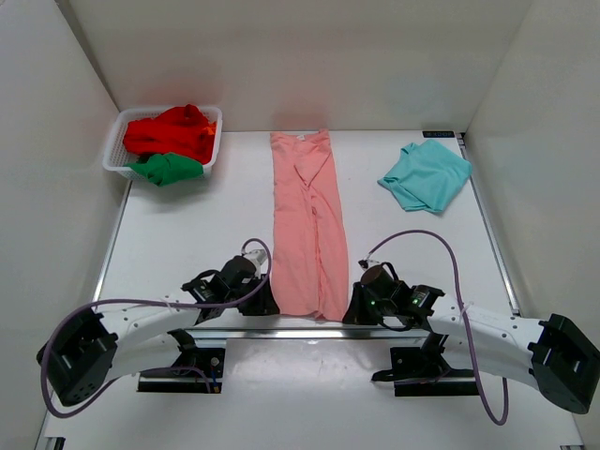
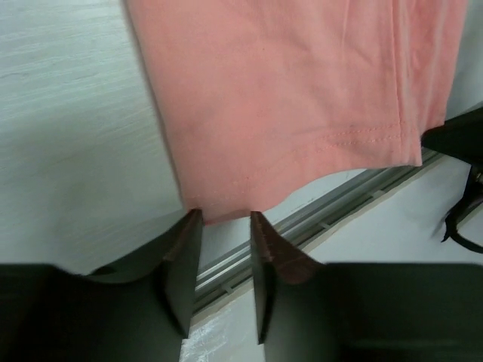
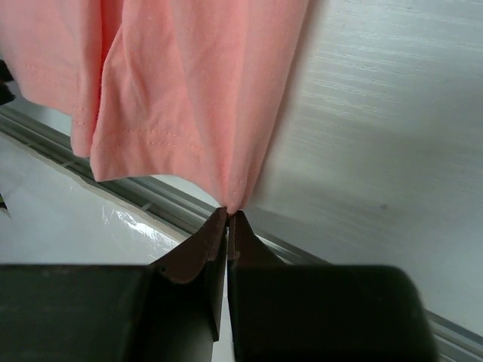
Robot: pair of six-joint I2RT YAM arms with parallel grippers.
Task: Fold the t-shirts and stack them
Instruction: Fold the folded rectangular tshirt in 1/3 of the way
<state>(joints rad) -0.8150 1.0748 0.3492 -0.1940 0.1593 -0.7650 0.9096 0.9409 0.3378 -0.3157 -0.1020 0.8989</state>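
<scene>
Salmon-pink t-shirt [image 1: 307,225] lies folded narrow, its hem directly ahead of both tools. Right tool [image 3: 227,215] is pinched tight on one hem corner. Left tool [image 2: 225,219] gapes partway at the other, holding nothing, presumably readying a paired fold.

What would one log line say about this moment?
pink shirt: folded lengthwise | right tool: shut on near hem corner | left tool: open at other corner | teal shirt: far right
</scene>
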